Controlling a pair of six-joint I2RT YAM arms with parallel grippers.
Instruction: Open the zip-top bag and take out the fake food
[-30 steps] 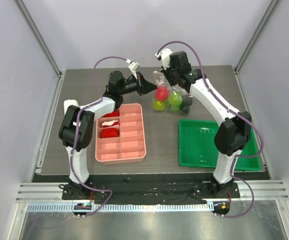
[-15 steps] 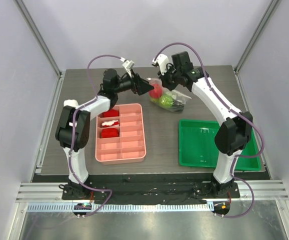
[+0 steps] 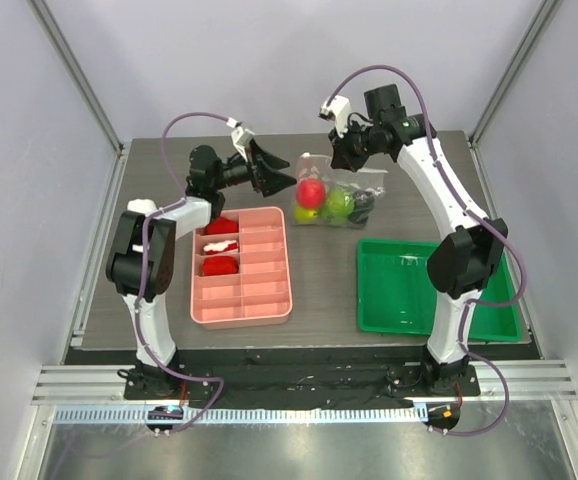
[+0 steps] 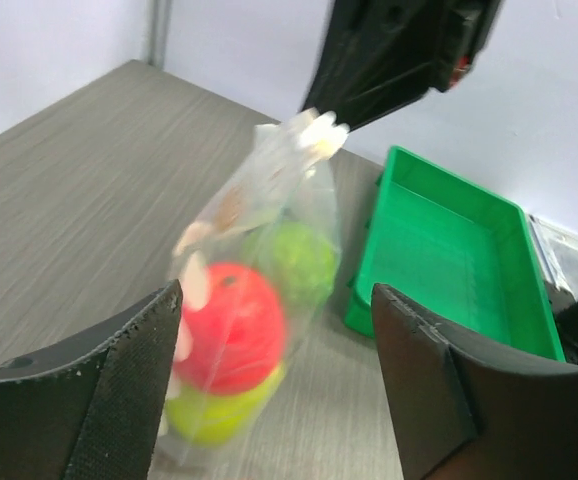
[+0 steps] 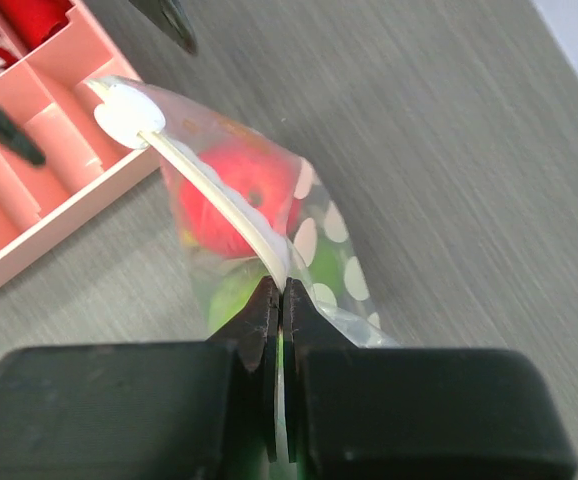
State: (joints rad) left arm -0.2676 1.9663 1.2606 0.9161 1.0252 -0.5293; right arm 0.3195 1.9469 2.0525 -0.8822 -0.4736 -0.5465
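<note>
The bag [image 3: 335, 192] is held up by its top strip over the far middle of the bench [image 3: 319, 270], pinched between the closed fingers of the right gripper [image 5: 279, 290]. A red apple [image 3: 312, 192], a yellow-green pear [image 3: 309, 213] and a green fruit [image 3: 341, 203] are seen inside it. The left gripper [image 3: 281, 180] is held wide open just beside the bag, without touching it. Whether the bag's bottom touches the bench cannot be told.
</note>
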